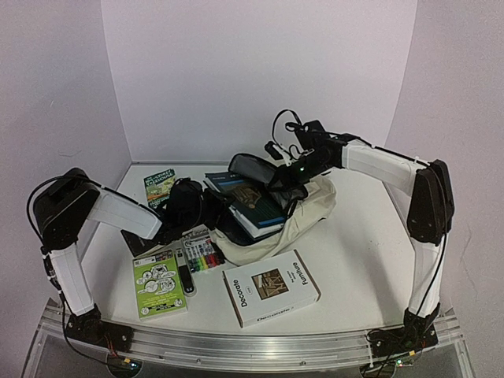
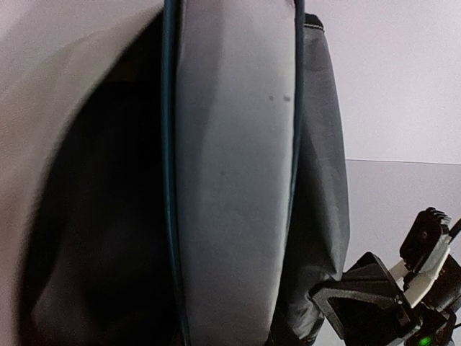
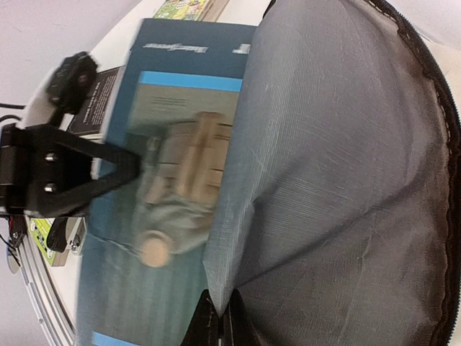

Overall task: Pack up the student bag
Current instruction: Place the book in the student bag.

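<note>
Cream soft fabric backpack (image 1: 309, 214) slumps mid-frame, its grey-lined flap raised, a teal hardcover book (image 1: 256, 206) half inside; right gripper (image 3: 218, 321) pinches the lining closed-fingered; left gripper (image 1: 201, 211) at the book, grip not discernible

One bag (image 1: 307, 214). Five books: a blue book (image 1: 256, 206) at the bag's mouth, a white book (image 1: 270, 287) near, a green booklet (image 1: 159, 285) near left, a green book (image 1: 160, 182) far left, and a black book (image 3: 108, 90) half hidden. One marker pack (image 1: 201, 254). One small black stick (image 1: 186, 278).
</note>
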Controlling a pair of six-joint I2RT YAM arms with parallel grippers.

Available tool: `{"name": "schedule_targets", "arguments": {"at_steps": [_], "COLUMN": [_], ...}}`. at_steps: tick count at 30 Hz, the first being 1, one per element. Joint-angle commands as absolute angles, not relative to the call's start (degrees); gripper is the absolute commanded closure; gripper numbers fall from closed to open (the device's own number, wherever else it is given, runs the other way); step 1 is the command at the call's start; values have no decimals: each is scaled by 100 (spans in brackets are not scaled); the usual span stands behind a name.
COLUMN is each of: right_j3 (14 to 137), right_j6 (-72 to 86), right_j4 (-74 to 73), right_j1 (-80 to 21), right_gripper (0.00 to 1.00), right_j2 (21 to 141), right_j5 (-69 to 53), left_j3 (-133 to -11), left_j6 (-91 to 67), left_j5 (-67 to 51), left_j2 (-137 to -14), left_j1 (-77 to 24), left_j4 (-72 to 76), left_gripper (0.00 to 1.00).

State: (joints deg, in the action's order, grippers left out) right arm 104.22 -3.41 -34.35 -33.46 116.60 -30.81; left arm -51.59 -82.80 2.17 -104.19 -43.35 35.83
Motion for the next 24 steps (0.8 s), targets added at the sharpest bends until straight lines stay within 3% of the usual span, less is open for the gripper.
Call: {"name": "schedule_targets", "arguments": {"at_steps": [1,9,13,16,19,24], "right_j3": [10828,11152,11371,11228,11111,11296], "right_j6": [-543,-808,-669,-733,-745,-880], "right_j4": [-3445,-3469,-3553,-3585,-3586,-3661], "right_j1": [-3524,-3522,-3517,-3517,-3521,-3478], "right_gripper": [100,100,100,100,100,100], "right_j2": [11611,11778,11867,11728,11654,11750], "right_j5": [-3696,-3613,-4037,-4062,-4253,-4321], "left_j3": [-5832,-5752,-5765,-5583,-6314,-7763], "left_j6": [-8458,-8563,-8533,-8356,-8134,-8442], "left_j5": [-303,-727,-50,624,356,-478], "left_j2": [-11044,-11166,-11522,-11259,-11499,-12567], "left_j1": [-4248,-4303,-4314,-4316,-4323,-4346], "left_j4": [4810,5212,6297,6149,5265,5306], "left_gripper": [100,100,100,100,100,98]}}
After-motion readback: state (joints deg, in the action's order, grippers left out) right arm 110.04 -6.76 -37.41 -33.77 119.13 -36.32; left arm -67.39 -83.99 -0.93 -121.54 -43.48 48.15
